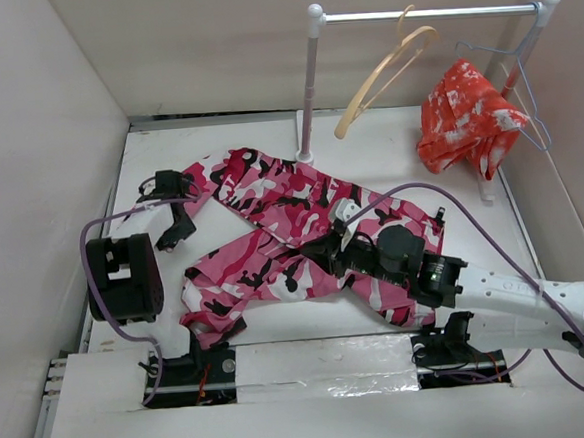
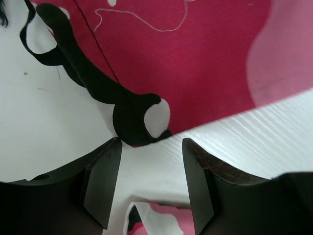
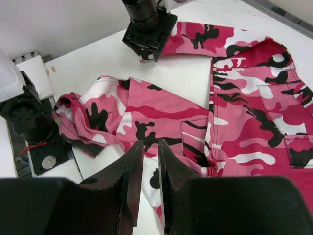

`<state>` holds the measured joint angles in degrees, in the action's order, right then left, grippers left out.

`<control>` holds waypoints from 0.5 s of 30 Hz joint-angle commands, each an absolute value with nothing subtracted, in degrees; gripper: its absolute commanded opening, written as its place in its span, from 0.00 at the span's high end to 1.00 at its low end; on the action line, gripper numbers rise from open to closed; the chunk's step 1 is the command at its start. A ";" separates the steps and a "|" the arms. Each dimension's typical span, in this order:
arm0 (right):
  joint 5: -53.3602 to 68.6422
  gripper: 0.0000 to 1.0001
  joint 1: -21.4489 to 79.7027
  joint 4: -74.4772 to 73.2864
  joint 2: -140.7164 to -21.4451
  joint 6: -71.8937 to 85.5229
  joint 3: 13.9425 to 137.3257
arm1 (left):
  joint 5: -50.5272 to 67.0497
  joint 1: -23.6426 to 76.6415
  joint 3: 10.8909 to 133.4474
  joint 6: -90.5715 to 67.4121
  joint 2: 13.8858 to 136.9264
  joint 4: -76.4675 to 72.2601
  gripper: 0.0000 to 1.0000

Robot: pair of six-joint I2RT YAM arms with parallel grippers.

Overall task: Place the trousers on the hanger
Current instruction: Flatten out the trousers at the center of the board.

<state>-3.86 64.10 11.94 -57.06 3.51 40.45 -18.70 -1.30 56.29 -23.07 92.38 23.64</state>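
Currently the trousers (image 1: 260, 196) lie spread and rumpled across the middle of the white tabletop (image 1: 167, 153), one leg reaching toward the far left and the other folded back toward the near left edge, with the wider seat part to the right. The left gripper (image 2: 151, 142) hangs low at the far-left end of the garment; in its wrist view the two dark fingers (image 2: 102, 181) stand well apart, with bare tabletop between them and the cloth's black-and-white printed edge lying just past the fingertips, so nothing is clamped. The right gripper (image 3: 148, 143) sits over the middle of the trousers, where the legs meet the seat. Its fingers (image 3: 131, 176) are drawn close, with only a thin slit left between them; pink and black fabric shows through that slit, but whether a fold is pinched there cannot be told. Stitched pockets show on the cloth to the right in that wrist view. At the back, the hanger (image 1: 382, 70) hangs tilted by its hook from the rail (image 1: 428, 13) of a small rack, well apart from the trousers. A red-orange garment (image 1: 465, 117) hangs near the rail's right end.
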 commanded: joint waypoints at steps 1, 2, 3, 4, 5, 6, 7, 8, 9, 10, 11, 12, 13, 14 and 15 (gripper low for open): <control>-2.55 0.75 63.63 12.83 -55.46 3.78 39.99 | -21.62 -2.29 59.40 -23.64 98.58 26.72 0.50; -2.29 0.75 63.63 12.92 -55.29 3.87 39.82 | -23.62 -2.29 59.85 -23.82 99.74 26.81 0.51; -2.02 0.75 63.63 13.09 -55.20 3.87 39.73 | -24.51 -2.29 60.29 -23.82 100.63 26.55 0.51; -1.59 0.75 63.63 13.44 -55.28 3.87 39.73 | -25.13 -2.81 60.47 -23.47 101.77 26.28 0.52; -0.97 0.75 63.63 13.71 -55.28 3.87 39.64 | -27.05 -2.81 60.73 -23.29 102.13 26.19 0.54; -0.62 0.75 63.63 13.88 -55.46 3.78 39.64 | -28.29 -2.81 61.25 -23.03 102.39 26.10 0.55; -0.44 0.75 63.63 14.15 -55.55 3.95 39.64 | -29.34 -3.33 61.43 -22.42 102.57 26.02 0.56; -0.44 0.75 63.63 14.24 -55.81 3.87 39.73 | -30.83 -3.34 61.78 -22.41 102.57 25.75 0.58; -0.44 0.75 63.63 14.24 -56.16 3.87 39.81 | -31.28 -3.34 62.14 -22.50 102.57 25.66 0.59; 1.13 0.75 63.63 14.24 -56.42 3.78 39.90 | -31.81 -3.34 62.66 -22.50 102.39 25.49 0.59; 1.32 0.75 63.63 14.24 -56.69 3.78 39.99 | -33.73 -3.34 62.84 -22.50 102.22 24.79 0.60; 1.41 0.75 63.63 14.15 -56.95 3.78 40.08 | -34.88 -2.73 63.02 -22.33 102.13 24.52 0.63; 1.49 0.75 63.63 14.24 -57.13 3.69 40.17 | -35.76 -2.72 63.80 -22.15 102.39 24.61 0.70; 1.41 0.76 63.63 14.41 -57.30 3.60 40.17 | -37.34 -2.72 64.42 -22.15 102.48 25.31 0.90; 1.49 0.76 63.63 14.41 -57.39 3.69 40.17 | -38.05 -2.72 65.73 -22.32 102.57 25.75 1.00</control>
<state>0.23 64.03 11.99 -57.14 3.66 40.27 -32.18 -2.68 62.11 -23.00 102.52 23.68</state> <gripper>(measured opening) 0.245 0.065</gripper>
